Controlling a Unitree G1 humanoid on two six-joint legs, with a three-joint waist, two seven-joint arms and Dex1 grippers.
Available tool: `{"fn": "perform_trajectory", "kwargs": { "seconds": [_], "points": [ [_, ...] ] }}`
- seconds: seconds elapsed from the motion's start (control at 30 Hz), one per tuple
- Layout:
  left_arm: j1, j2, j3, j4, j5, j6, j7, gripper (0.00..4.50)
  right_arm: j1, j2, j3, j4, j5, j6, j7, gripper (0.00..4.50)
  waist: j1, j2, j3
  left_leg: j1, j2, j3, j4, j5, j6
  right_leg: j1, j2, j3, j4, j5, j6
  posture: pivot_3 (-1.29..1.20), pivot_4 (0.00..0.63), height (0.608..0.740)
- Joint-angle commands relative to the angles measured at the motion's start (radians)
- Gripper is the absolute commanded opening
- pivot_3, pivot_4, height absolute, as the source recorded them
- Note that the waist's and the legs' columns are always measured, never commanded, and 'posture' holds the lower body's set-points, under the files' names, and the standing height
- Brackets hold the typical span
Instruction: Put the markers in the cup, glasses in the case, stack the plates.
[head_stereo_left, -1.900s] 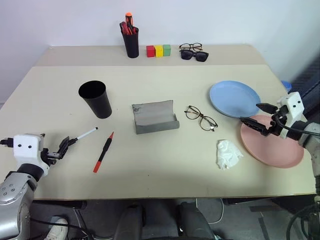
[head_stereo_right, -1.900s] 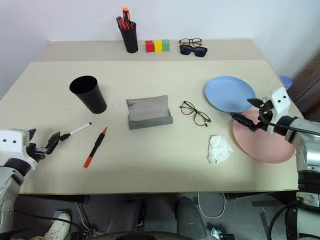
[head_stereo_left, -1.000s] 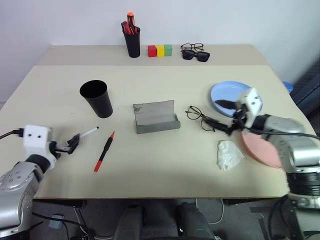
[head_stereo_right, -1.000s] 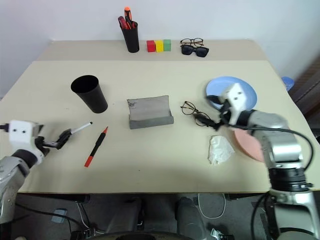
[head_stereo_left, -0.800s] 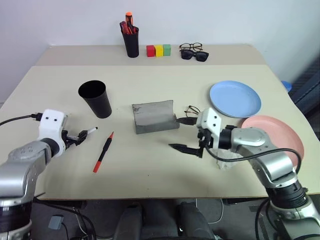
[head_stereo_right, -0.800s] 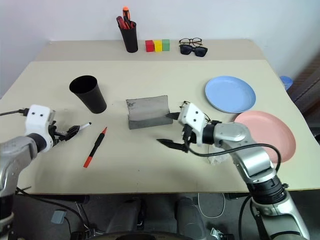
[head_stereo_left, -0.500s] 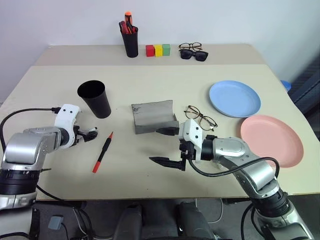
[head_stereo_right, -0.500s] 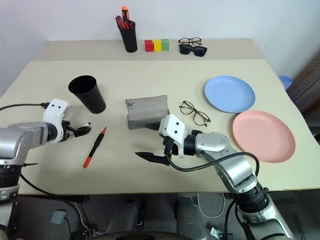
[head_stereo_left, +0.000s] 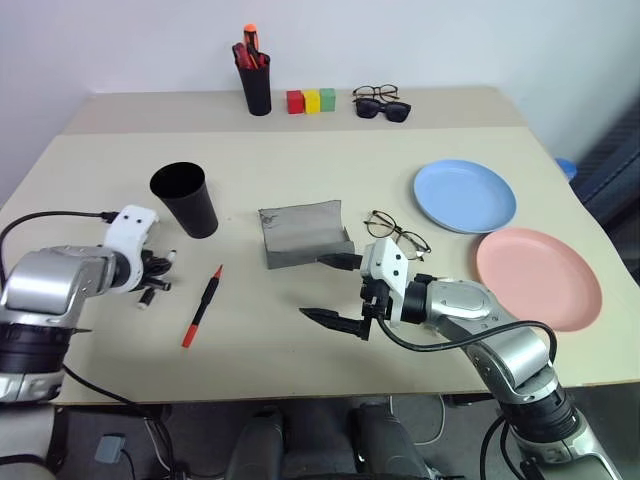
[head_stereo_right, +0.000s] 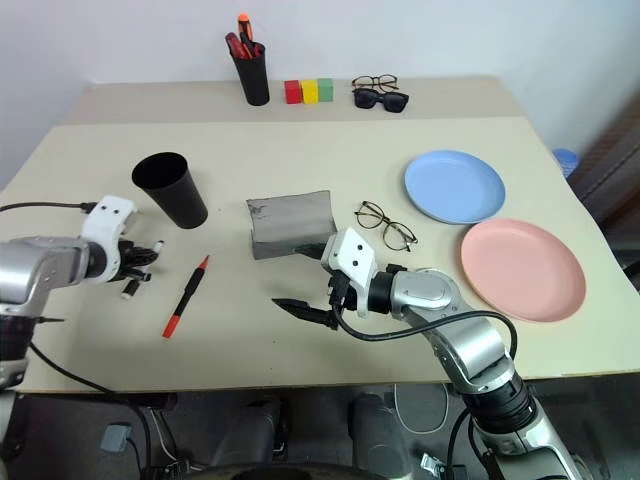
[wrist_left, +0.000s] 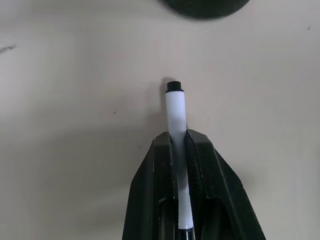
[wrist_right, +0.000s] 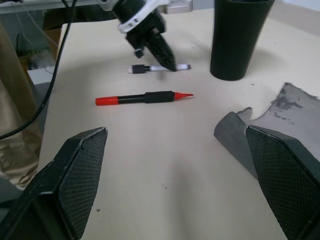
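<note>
white marker (wrist_left: 176, 120) being clamped by left tool (wrist_left: 178, 150) near counter's left edge | right tool (head_stereo_left: 340, 290) being held wide, empty | nothing being finished: black cup (head_stereo_left: 184, 200) empty, plates unstacked

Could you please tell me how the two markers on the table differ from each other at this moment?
The white marker is clamped between the left gripper fingers, while the red marker lies free with no gripper on it. The white marker has a white barrel with a black tip; the red marker is red with a black middle. The white marker lies closer to the table's left edge. Both lie on the table near the black cup, not yet in it.
</note>
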Motion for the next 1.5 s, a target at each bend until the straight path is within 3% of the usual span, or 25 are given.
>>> {"fn": "perform_trajectory", "kwargs": {
  "seconds": [0.03, 0.1, 0.2, 0.37, 0.57, 0.8, 1.03, 1.07, 1.2, 1.37, 1.5],
  "points": [
    [0.046, -0.006, 0.185, -0.012, 0.058, -0.137, 0.100, 0.04, -0.042, 0.013, -0.043, -0.011, 0.015, -0.036, -0.005, 4.50, -0.003, 0.000, 0.000, 0.000, 0.000, 0.000, 0.000, 0.000, 0.000, 0.000, 0.000, 0.000, 0.000, 0.000, 0.000, 0.00, 0.150, 0.740],
    [0.041, -0.059, 0.328, -0.008, 0.110, -0.396, 0.233, 0.04, -0.080, 0.045, -0.071, 0.014, 0.029, -0.050, -0.021, 4.50, 0.003, -0.002, 0.001, -0.001, 0.001, 0.000, 0.000, 0.000, 0.000, -0.002, 0.000, 0.000, 0.001, 0.000, -0.001, 0.00, 0.150, 0.740],
    [-0.041, -0.164, 0.453, -0.056, 0.057, -0.567, 0.298, 0.04, -0.138, 0.103, -0.077, 0.058, 0.019, -0.071, -0.055, 4.50, 0.017, -0.006, 0.001, -0.002, 0.002, -0.001, 0.000, 0.001, -0.001, -0.002, -0.001, -0.001, 0.000, 0.001, -0.002, 0.00, 0.150, 0.740],
    [-0.151, -0.298, 0.363, -0.179, 0.032, -0.730, 0.279, 0.04, -0.207, 0.214, -0.066, 0.146, -0.024, -0.114, -0.144, 4.50, 0.042, -0.007, 0.000, -0.003, -0.002, -0.001, 0.001, 0.001, -0.001, -0.001, -0.005, -0.002, -0.002, 0.002, -0.001, 0.00, 0.150, 0.740],
    [-0.199, -0.398, 0.249, -0.106, 0.112, -0.915, 0.285, 0.04, -0.205, 0.268, -0.025, 0.152, -0.037, -0.129, -0.159, 4.50, 0.022, -0.007, 0.000, -0.006, -0.002, 0.000, 0.001, 0.001, -0.002, -0.005, -0.002, -0.002, 0.000, 0.002, 0.000, 0.00, 0.150, 0.740],
    [-0.144, -0.409, 0.158, 0.025, 0.228, -1.072, 0.277, 0.04, -0.200, 0.278, -0.029, 0.162, -0.044, -0.144, -0.166, 4.50, 0.005, -0.007, 0.000, -0.005, -0.001, 0.000, 0.001, 0.001, -0.002, -0.006, 0.001, -0.001, 0.001, 0.002, -0.001, 0.00, 0.150, 0.740],
    [-0.128, -0.454, 0.163, 0.115, 0.221, -1.144, 0.288, 0.04, -0.192, 0.279, -0.031, 0.177, -0.045, -0.164, -0.164, 4.50, 0.005, -0.007, 0.000, -0.006, -0.001, 0.000, 0.001, 0.001, -0.002, -0.006, 0.000, -0.002, 0.001, 0.002, -0.001, 0.00, 0.150, 0.740],
    [-0.125, -0.457, 0.162, 0.123, 0.230, -1.153, 0.296, 0.82, -0.191, 0.279, -0.030, 0.179, -0.044, -0.167, -0.163, 4.50, 0.005, -0.007, 0.000, -0.006, -0.001, 0.000, 0.001, 0.001, -0.002, -0.006, 0.000, -0.001, 0.001, 0.002, -0.001, 0.00, 0.150, 0.740],
    [-0.118, -0.460, 0.167, 0.135, 0.249, -1.175, 0.320, 2.55, -0.189, 0.276, -0.027, 0.184, -0.043, -0.173, -0.157, 4.50, 0.004, -0.007, 0.000, -0.006, -0.001, 0.000, 0.001, 0.001, -0.002, -0.006, 0.000, -0.002, 0.001, 0.002, -0.001, 0.00, 0.150, 0.740],
    [-0.112, -0.477, 0.237, 0.047, 0.164, -1.151, 0.334, 2.55, -0.186, 0.269, -0.026, 0.188, -0.043, -0.175, -0.151, 4.50, 0.004, -0.007, 0.000, -0.006, 0.000, 0.000, 0.001, 0.001, -0.002, -0.006, 0.000, -0.002, 0.001, 0.002, -0.001, 0.00, 0.150, 0.740],
    [-0.051, -0.434, 0.247, -0.189, -0.013, -0.962, 0.214, 2.55, -0.178, 0.257, -0.031, 0.186, -0.043, -0.176, -0.147, 4.50, 0.002, -0.007, 0.000, -0.007, 0.000, 0.000, 0.001, 0.001, -0.002, -0.007, 0.000, -0.002, 0.001, 0.002, -0.001, 0.00, 0.150, 0.740]
  ]
}}
